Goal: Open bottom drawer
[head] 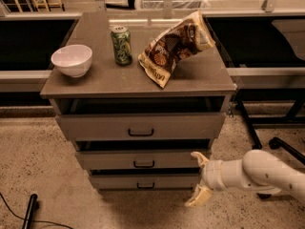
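Observation:
A grey-taupe cabinet has three drawer fronts. The bottom drawer is the slimmest, lowest front, with a small black bar handle. It stands about flush with the fronts above it. My gripper is at the lower right, on a white arm that comes in from the right edge. Its two cream fingers are spread apart, one above the other, and hold nothing. It hangs just off the right end of the bottom drawer front, not touching the handle.
On the cabinet top stand a white bowl, a green can and a brown snack bag. A black chair base is at the right. A black cable and rod lie on the speckled floor at lower left.

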